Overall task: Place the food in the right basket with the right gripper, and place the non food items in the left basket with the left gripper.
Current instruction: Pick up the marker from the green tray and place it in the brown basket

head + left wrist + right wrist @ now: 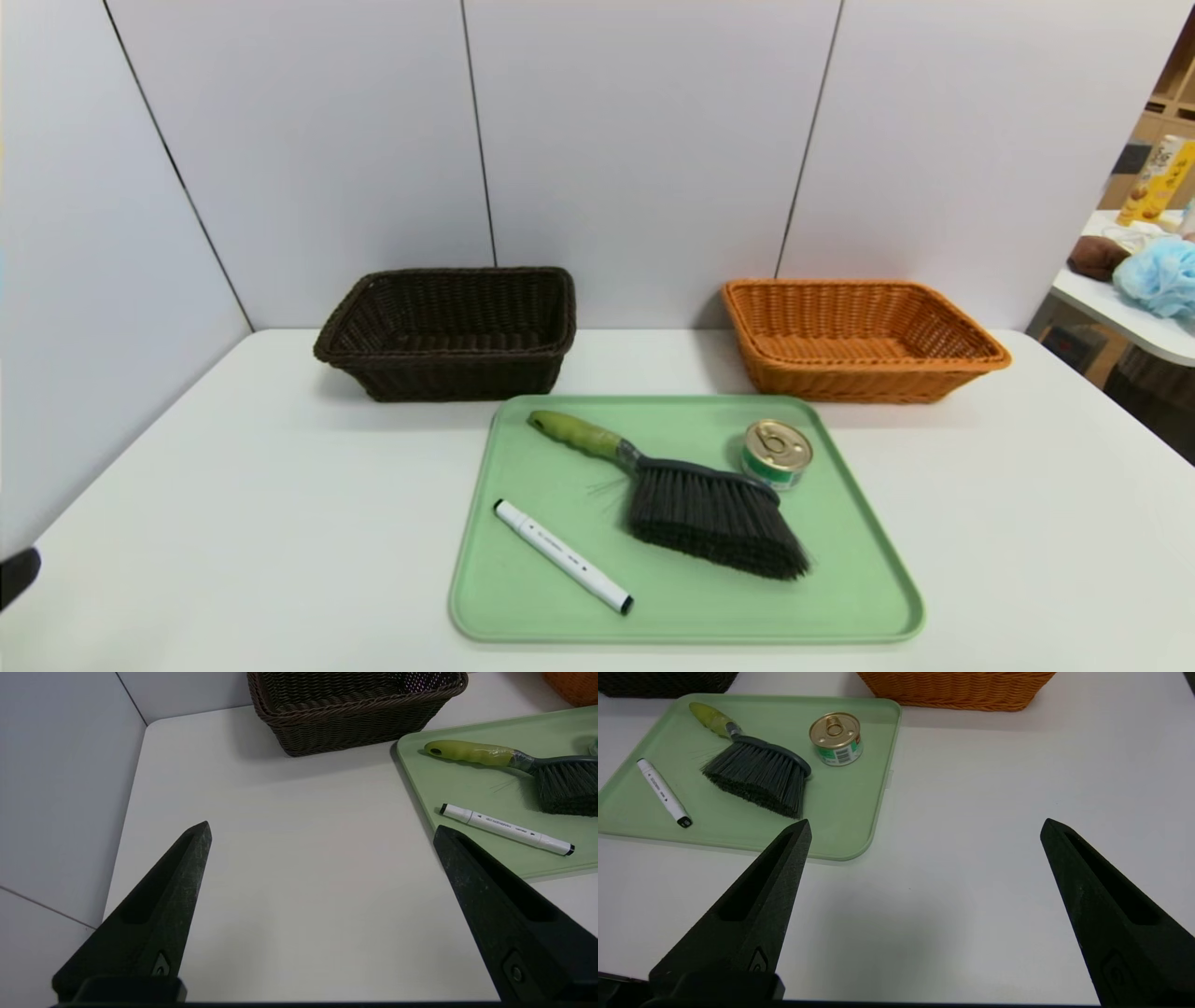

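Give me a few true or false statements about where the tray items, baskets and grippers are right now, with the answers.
1. The tin can sits on the green tray. True.
2. The marker lies in the dark brown basket. False: it is on the tray.
3. The left gripper is open over bare table. True.
4. The brush is in the orange basket. False: it is on the tray.
5. The right gripper holds the can. False: its fingers are open and empty.
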Motion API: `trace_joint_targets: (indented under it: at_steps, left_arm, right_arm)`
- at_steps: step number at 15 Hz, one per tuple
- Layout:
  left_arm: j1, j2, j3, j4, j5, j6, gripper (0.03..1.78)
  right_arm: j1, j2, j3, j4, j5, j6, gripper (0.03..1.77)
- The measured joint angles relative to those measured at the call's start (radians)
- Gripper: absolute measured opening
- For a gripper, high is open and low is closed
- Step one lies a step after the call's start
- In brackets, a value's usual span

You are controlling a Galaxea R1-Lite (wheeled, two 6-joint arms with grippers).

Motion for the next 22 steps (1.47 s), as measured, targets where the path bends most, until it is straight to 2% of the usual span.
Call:
trace_joint_targets:
  at_steps: [2, 5, 8, 11, 16, 19, 22]
  left_arm:
    - [-0.006, 0.139, -0.132, 0.046, -0.039, -0.001, 1.69]
    - [-0.023, 0.336, -0.292, 0.099, -0.136, 0.023, 1.69]
    - [-0.099, 0.5, -0.359, 0.117, -0.161, 0.054, 1.69]
    - [-0.24, 0.631, -0.376, 0.118, -0.167, 0.06, 1.69]
    - [-0.45, 0.81, -0.408, 0.112, -0.164, 0.048, 1.69]
    - [-0.507, 0.888, -0.414, 0.097, -0.16, 0.034, 1.69]
    - [-0.535, 0.932, -0.416, 0.041, -0.143, -0.055, 1.69]
  right_arm:
    - [0.004, 0.129, -0.106, 0.073, 0.006, -0.005, 1.7]
    - [0.007, 0.289, -0.248, 0.216, 0.027, -0.011, 1.7]
    - [0.009, 0.415, -0.354, 0.322, 0.069, -0.036, 1.7]
    - [0.008, 0.558, -0.436, 0.33, 0.121, -0.091, 1.7]
    - [0.011, 0.733, -0.507, 0.326, 0.215, -0.239, 1.7]
    - [0.032, 0.794, -0.522, 0.312, 0.224, -0.277, 1.7]
    - [0.047, 0.829, -0.527, 0.264, 0.224, -0.277, 1.7]
